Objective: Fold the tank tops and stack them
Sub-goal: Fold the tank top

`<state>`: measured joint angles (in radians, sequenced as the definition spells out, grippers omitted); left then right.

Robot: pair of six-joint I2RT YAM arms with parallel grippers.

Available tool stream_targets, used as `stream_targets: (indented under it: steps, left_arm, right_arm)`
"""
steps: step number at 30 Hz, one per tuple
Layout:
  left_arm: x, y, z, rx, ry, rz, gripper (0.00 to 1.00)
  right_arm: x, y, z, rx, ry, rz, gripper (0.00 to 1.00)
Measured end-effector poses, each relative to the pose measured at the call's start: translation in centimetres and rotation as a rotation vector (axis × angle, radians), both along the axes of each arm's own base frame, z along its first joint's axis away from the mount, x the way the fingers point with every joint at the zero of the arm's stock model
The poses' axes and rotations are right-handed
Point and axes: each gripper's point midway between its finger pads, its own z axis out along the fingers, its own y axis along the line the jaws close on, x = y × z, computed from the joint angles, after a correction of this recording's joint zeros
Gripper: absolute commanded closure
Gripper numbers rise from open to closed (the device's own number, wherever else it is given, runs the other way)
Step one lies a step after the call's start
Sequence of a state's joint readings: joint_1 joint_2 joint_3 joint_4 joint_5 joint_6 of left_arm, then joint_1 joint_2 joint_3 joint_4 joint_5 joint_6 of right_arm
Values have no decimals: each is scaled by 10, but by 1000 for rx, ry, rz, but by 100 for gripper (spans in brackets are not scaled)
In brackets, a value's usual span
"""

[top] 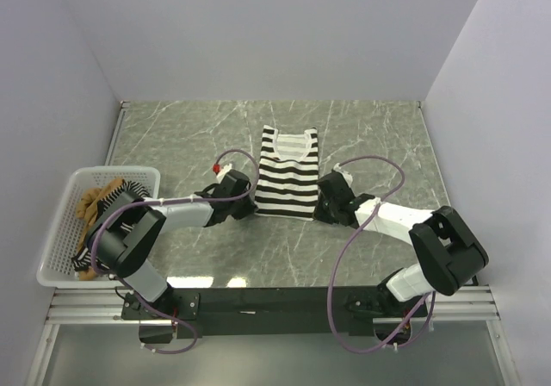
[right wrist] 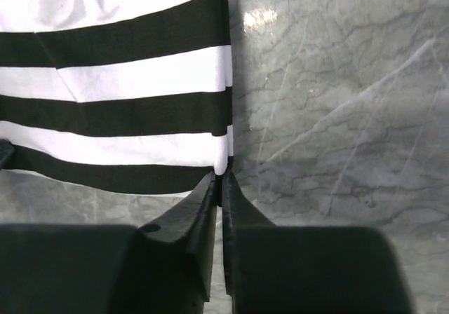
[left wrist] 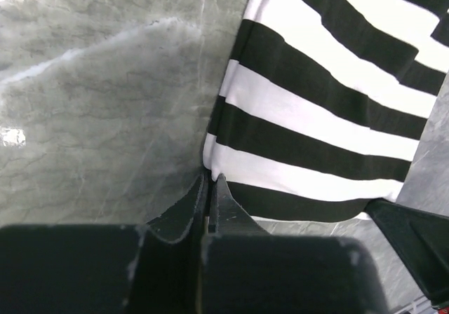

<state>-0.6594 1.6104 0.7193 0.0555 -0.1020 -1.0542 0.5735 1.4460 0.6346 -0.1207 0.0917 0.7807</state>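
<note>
The wide black-and-white striped tank top point(top: 288, 175) lies flat in the middle of the marble table, neck toward the far side. My left gripper point(top: 245, 201) is at its lower left corner. In the left wrist view the left gripper point(left wrist: 210, 177) is shut, pinching the side edge of the striped tank top point(left wrist: 316, 118). My right gripper point(top: 325, 203) is at the lower right corner. In the right wrist view the right gripper point(right wrist: 219, 177) is shut on the side edge of the tank top point(right wrist: 119, 83), just above the hem. A tan-brown tank top point(top: 96, 198) lies crumpled in the basket, with striped cloth point(top: 86, 261) beside it.
The white mesh basket point(top: 112, 171) stands at the left edge of the table. Bare marble point(top: 370, 136) surrounds the striped top. White walls close off the far side and both sides. The arms' bases and purple cables point(top: 344, 317) run along the near edge.
</note>
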Motion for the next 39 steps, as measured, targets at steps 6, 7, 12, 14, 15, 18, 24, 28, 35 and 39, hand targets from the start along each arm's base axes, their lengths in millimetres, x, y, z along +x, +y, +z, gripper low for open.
stream_targets:
  steps: [6, 7, 12, 14, 15, 18, 24, 28, 35, 39]
  left_arm:
    - [-15, -4, 1, 34, 8, -27, 100]
    - [-20, -5, 2, 39, 13, -36, 99]
    - [-58, -2, 13, 51, 23, -71, 99]
    - [-75, 1, 21, 40, 20, -80, 99]
    - [-84, 2, 26, 34, 18, -89, 99]
    - [-107, 4, 44, -6, 6, -106, 99]
    - [-141, 0, 73, -33, -10, -159, 100]
    - [-141, 1, 97, -36, -34, -144, 99]
    - [-105, -6, 160, -75, -161, -99, 99]
    - [-70, 3, 164, -65, -182, -45, 99]
  right_arm:
    - [-4, -5, 4, -32, -6, 25, 100]
    - [-7, -6, 7, -33, -8, 31, 100]
    - [-37, -4, 30, 2, -62, 89, 100]
    - [-56, -4, 37, 26, -74, 116, 100]
    - [-66, -1, 40, 39, -77, 136, 100]
    - [-99, 4, 51, 81, -78, 194, 100]
    - [-130, 10, 74, 135, -77, 245, 100]
    - [-123, 8, 103, 129, -112, 221, 100]
    - [-85, 19, 159, 105, -218, 196, 100]
    - [-54, 10, 155, 71, -214, 149, 100]
